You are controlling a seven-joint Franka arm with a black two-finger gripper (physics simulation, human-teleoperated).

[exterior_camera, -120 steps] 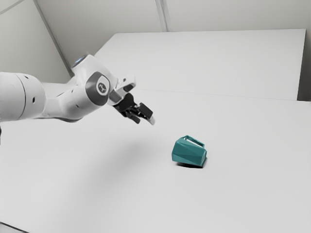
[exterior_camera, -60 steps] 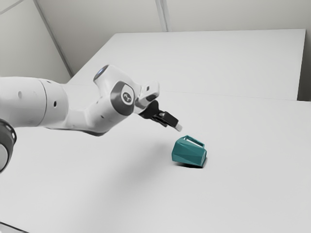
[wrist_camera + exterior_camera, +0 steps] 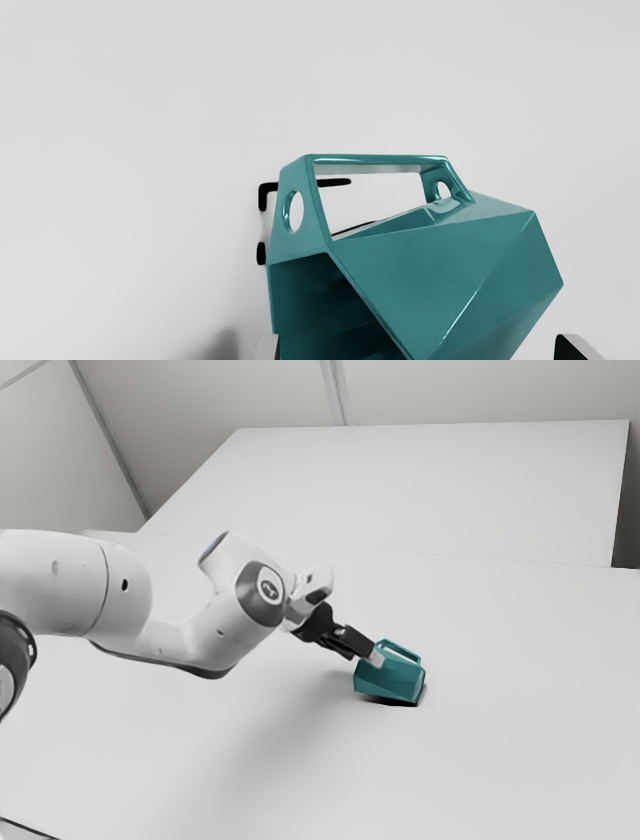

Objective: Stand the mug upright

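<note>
Dipping closer to the toppled teal mug (image 3: 392, 682) than before, the hand (image 3: 374, 658) is spread wide.

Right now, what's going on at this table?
A Franka arm has its jaws down at a teal mug, apparently lining up to grasp it. The mug lies on its side on the table, handle facing up. The jaws stand wide apart with part of the mug between them, not clamped on it. It's not upright yet.
</note>
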